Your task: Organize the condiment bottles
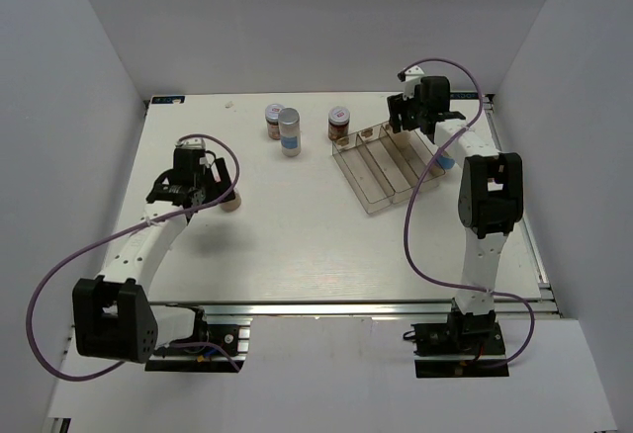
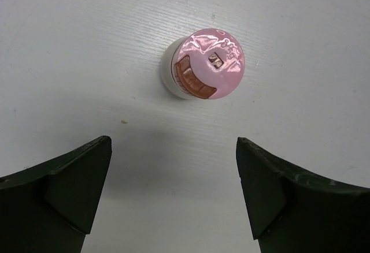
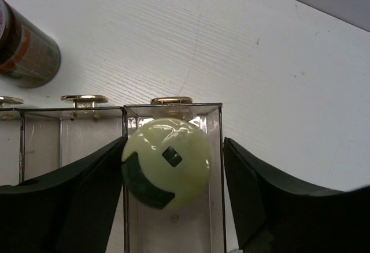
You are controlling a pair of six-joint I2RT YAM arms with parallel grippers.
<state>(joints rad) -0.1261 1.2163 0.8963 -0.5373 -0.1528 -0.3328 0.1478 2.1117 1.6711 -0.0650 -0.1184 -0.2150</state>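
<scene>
The pink-capped bottle (image 2: 202, 65) stands upright on the table, just ahead of my open left gripper (image 2: 173, 142), not between the fingers. It also shows in the top view (image 1: 230, 202) beside the left gripper (image 1: 205, 194). The yellow-green-capped bottle (image 3: 166, 162) stands in the far end of the right compartment of the clear tray (image 3: 173, 105). My right gripper (image 3: 173, 144) straddles it, the left finger at the cap, a gap at the right finger. The silver-capped bottle (image 1: 290, 131) and two brown jars (image 1: 274, 120) (image 1: 339, 124) stand at the back.
The clear three-compartment tray (image 1: 381, 191) lies slanted at the back right, under my right gripper (image 1: 408, 122). One brown jar (image 3: 23, 51) is just beyond the tray's far left corner. White walls close the table on three sides.
</scene>
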